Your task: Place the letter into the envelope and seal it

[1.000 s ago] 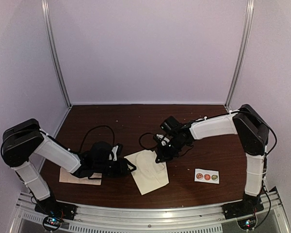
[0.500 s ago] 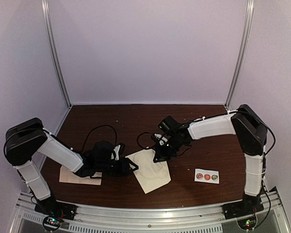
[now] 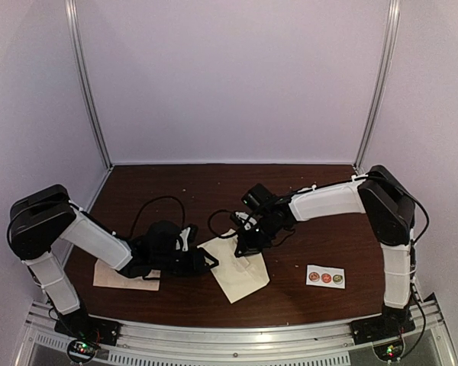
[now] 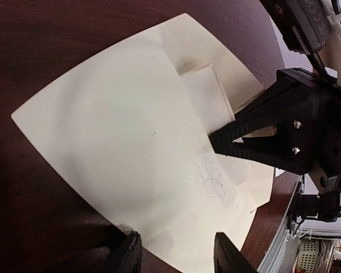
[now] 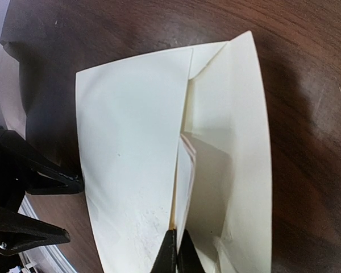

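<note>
Your right gripper [image 5: 176, 249] is clenched on the letter [image 4: 207, 94]. Over the last second it has moved left, pushing the letter deeper into the envelope [image 3: 240, 278]. The envelope lies near the centre of the table, between both grippers, with its mouth facing the right gripper. Your left gripper [image 4: 176, 260] has closed in slightly and stands with jaws apart at the envelope's left edge; contact cannot be confirmed. Treat insertion as partly done, since part of the letter remains exposed. Sealing is not yet done; the stickers [image 3: 325, 277] lie to the right.
</note>
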`<state>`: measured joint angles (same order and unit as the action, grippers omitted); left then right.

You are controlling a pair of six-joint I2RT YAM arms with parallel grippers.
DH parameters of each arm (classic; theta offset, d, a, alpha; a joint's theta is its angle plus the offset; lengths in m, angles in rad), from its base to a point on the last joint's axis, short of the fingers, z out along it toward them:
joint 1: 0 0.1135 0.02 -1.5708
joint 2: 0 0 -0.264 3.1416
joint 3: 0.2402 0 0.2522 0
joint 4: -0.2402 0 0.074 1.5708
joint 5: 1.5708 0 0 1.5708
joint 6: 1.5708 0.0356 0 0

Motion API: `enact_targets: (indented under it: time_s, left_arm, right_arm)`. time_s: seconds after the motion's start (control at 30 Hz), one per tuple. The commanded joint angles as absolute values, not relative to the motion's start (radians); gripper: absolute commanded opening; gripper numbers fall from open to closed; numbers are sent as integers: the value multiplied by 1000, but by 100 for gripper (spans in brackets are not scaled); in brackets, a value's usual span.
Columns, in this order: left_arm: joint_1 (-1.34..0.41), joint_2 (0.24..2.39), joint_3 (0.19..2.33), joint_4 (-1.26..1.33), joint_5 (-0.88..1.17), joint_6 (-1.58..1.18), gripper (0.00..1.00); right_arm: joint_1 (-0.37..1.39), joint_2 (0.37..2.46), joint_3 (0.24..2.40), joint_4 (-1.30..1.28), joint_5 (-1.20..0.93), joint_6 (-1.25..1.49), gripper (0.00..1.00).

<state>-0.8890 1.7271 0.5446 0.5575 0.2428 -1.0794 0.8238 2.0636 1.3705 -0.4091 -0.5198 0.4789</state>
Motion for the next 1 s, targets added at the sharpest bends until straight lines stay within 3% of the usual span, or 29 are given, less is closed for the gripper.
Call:
enact_targets:
  time_s: [0.0, 0.17, 0.37, 0.97]
  left_arm:
    - [-885, 1737, 541, 488, 213, -1061, 45]
    - [-884, 1675, 543, 425, 168, -1040, 46]
    - [-872, 1624, 542, 371, 133, -1026, 47]
    - [-862, 1696, 578, 387, 145, -1017, 36]
  right_arm:
    - [834, 2058, 1404, -401, -503, 463, 4]
    - [834, 2007, 1405, -427, -459, 436, 22]
    - [834, 1956, 1410, -466, -399, 406, 32]
    - [842, 1992, 1382, -426, -377, 421, 27]
